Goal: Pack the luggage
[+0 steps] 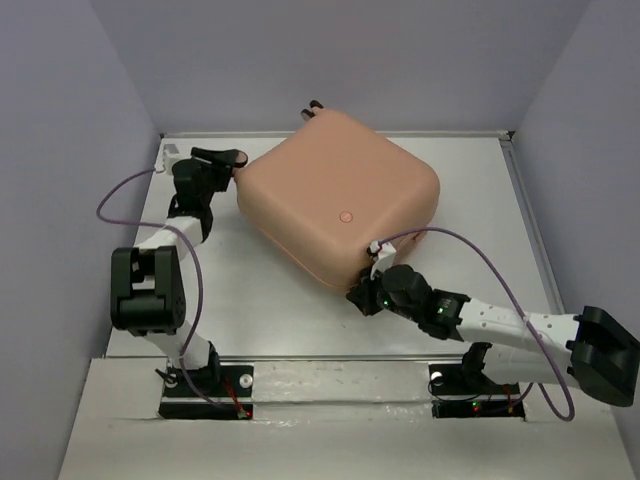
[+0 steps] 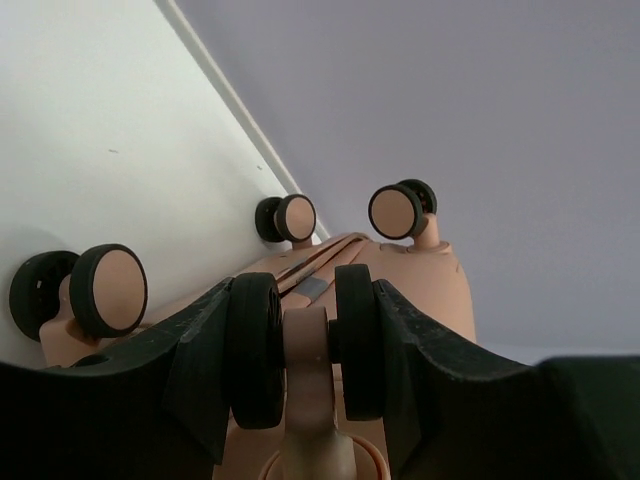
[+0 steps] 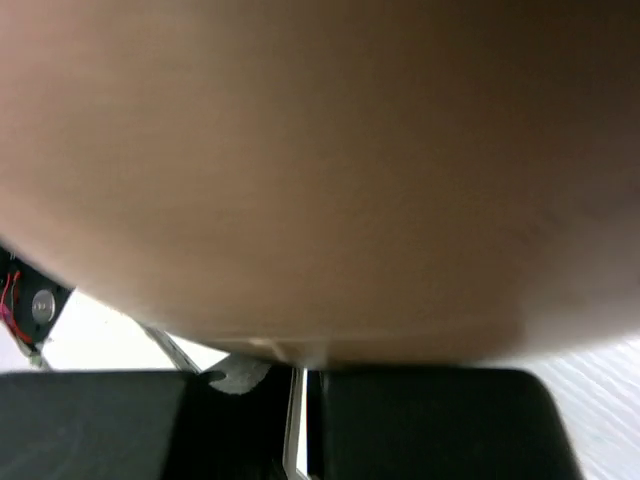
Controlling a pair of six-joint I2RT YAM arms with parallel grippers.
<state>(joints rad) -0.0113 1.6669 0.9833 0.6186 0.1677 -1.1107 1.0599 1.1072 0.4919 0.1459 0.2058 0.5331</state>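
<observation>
luggage (image 1: pixel 340 195) closed, flat on table (image 1: pixel 250 310), skewed | L gripper (image 1: pixel 228 158) clamped on its twin wheel (image 2: pixel 256 350), left corner | R gripper (image 1: pixel 365 295) fingers together at near corner | R wrist cam just blurred peach shell, I can't tell contact | inside hidden

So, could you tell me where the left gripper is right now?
In the top view the left gripper is at the far left, against the luggage's left corner; its wrist view shows its fingers closed around one wheel.
</observation>
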